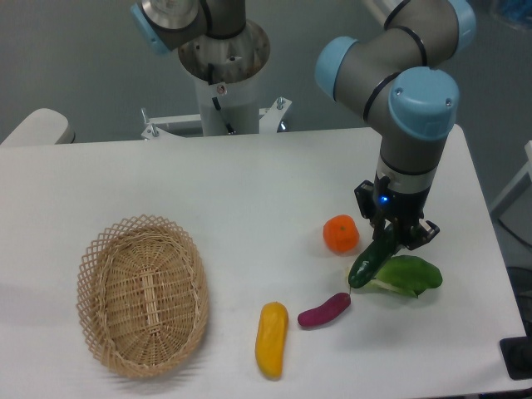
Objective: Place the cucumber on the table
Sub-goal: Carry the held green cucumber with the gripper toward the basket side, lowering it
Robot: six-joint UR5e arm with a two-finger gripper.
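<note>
The gripper (392, 239) is clenched on the upper end of the cucumber (371, 259), which hangs tilted over the table (249, 191), its lower tip beside the bok choy (407, 276). Count: one cucumber, one orange (341, 233), one purple piece (324, 310), one yellow vegetable (272, 338), one basket (143, 295). The cucumber is slender, dark green, glossy.

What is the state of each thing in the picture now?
gripper: shut on the cucumber.
cucumber: held, tilted, over the bok choy's edge.
bok choy: lying on the table.
orange: resting on the table.
purple piece: lying flat.
yellow vegetable: lying flat.
basket: upright, empty.
</note>
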